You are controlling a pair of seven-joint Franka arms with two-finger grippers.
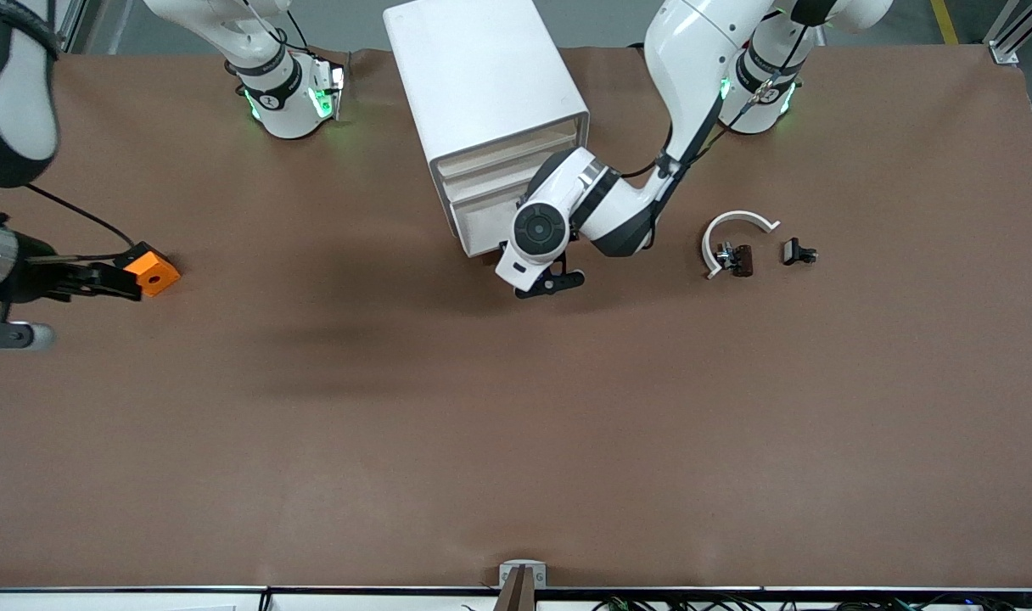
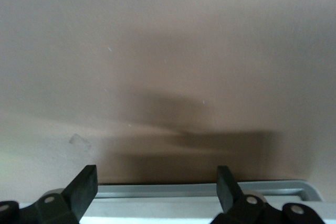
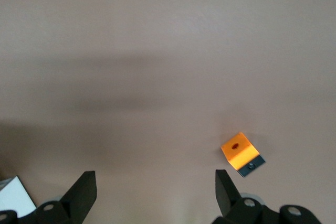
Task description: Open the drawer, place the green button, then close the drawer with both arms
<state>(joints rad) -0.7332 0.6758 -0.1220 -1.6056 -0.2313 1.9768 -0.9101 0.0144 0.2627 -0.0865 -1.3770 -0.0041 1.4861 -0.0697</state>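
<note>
The lowest drawer of the white boxy cabinet [image 1: 486,93] looks partly open from my seat, contents hidden. My left gripper [image 1: 554,280], jaws spread wide and empty, sits just in front of the lowest cream-white drawer [image 1: 486,229]. My right gripper [image 1: 113,280], jaws also wide and empty, hovers beside the orange block with a hole [image 1: 153,271]. I cannot find the green-capped button.
</note>
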